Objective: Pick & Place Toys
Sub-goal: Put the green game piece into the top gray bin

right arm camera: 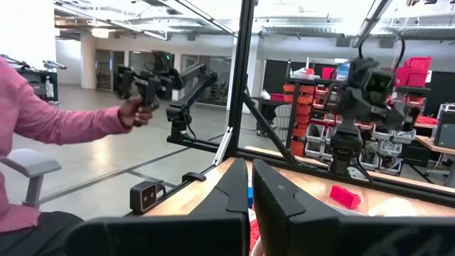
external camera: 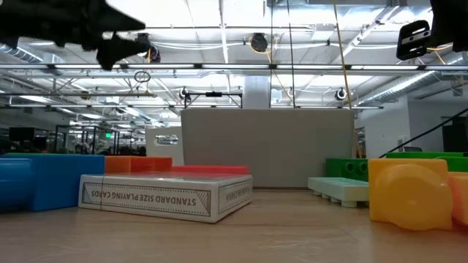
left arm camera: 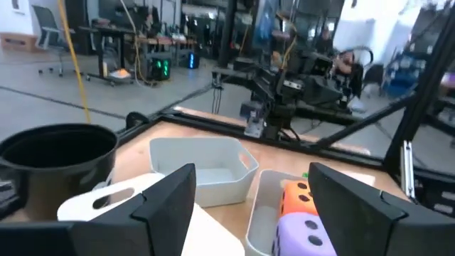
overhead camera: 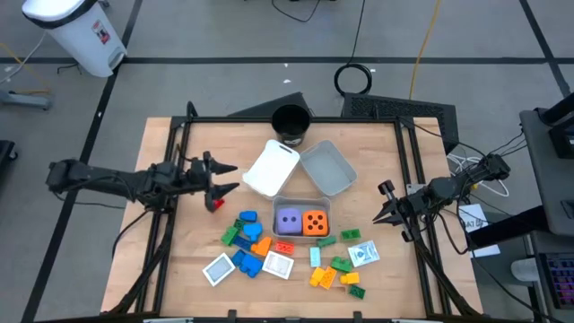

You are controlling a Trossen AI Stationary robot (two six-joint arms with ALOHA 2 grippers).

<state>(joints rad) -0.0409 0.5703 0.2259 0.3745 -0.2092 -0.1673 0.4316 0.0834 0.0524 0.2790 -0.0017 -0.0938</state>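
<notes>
Nearest the low cam: a flat white box (external camera: 167, 196) lying on the surface (external camera: 234, 237), side printed upside down, reads "STANDARD SIZE PLAYING CARDS". Blue block (external camera: 36, 183) just left of it, orange and red blocks behind it, big yellow block (external camera: 409, 191) at right w/ green ones behind.

From above: toys sit at the surface's front-centre. White square tiles (overhead camera: 219, 268) at the front, mixed w/ blue, green, yellow, orange blocks. Behind them a grey tray (overhead camera: 302, 205) holds purple die (overhead camera: 288, 220) and orange die (overhead camera: 314, 222), both dotted, side by side. One red block (overhead camera: 215, 205) lies apart at left, just below the left gripper (overhead camera: 226, 178), whose fingers stand apart, nothing between them. Right gripper (overhead camera: 380, 205) hangs at the right edge, fingers pressed together, empty.

Further back: white tray (overhead camera: 271, 168), grey tray (overhead camera: 327, 168), then black round cup (overhead camera: 290, 122) at the far edge.

Right wrist cam: person in pink sleeve (right arm camera: 53, 117) beyond the surface.
</notes>
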